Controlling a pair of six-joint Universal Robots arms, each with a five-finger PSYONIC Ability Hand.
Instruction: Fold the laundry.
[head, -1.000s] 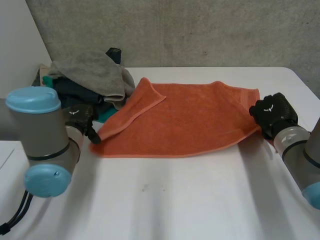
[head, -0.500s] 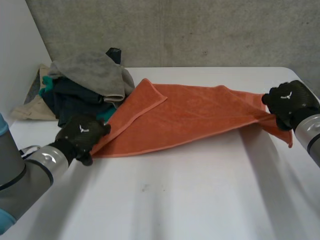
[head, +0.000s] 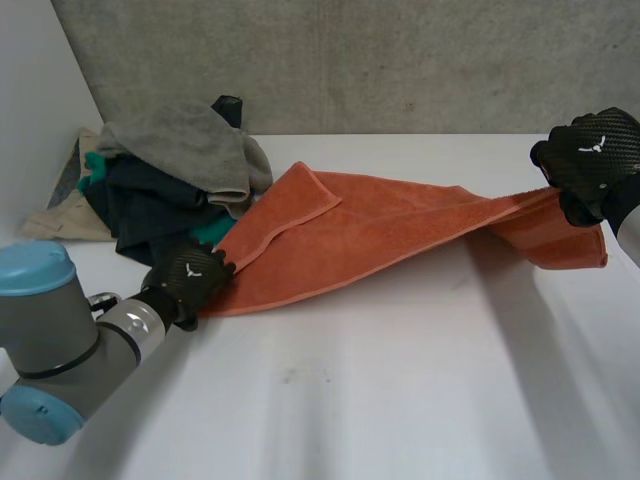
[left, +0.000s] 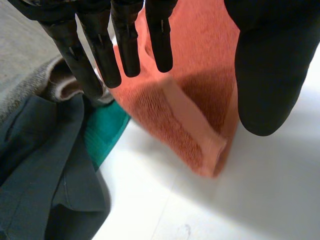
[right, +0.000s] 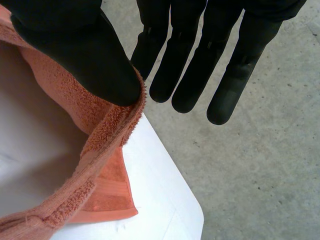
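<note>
Right hand (head: 592, 160) (white emblem (head: 590, 144) on back) pinches orange towel (head: 380, 240) by its raised end; left hand (head: 190, 278) holds fingers (left: 127, 47) straight over its corner.

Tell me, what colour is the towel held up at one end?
It's an orange terry towel, clearest in the head view.

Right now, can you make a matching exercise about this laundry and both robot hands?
1. orange terry towel
2. grey cloth
3. left robot hand
4. right robot hand

A. on top of the dark clothes pile
B. pinching the towel's edge, raised
C. open, by the towel's near corner
D. one end lifted off the white table

Pairs: 1-D, 2-A, 3-C, 4-B.
</note>
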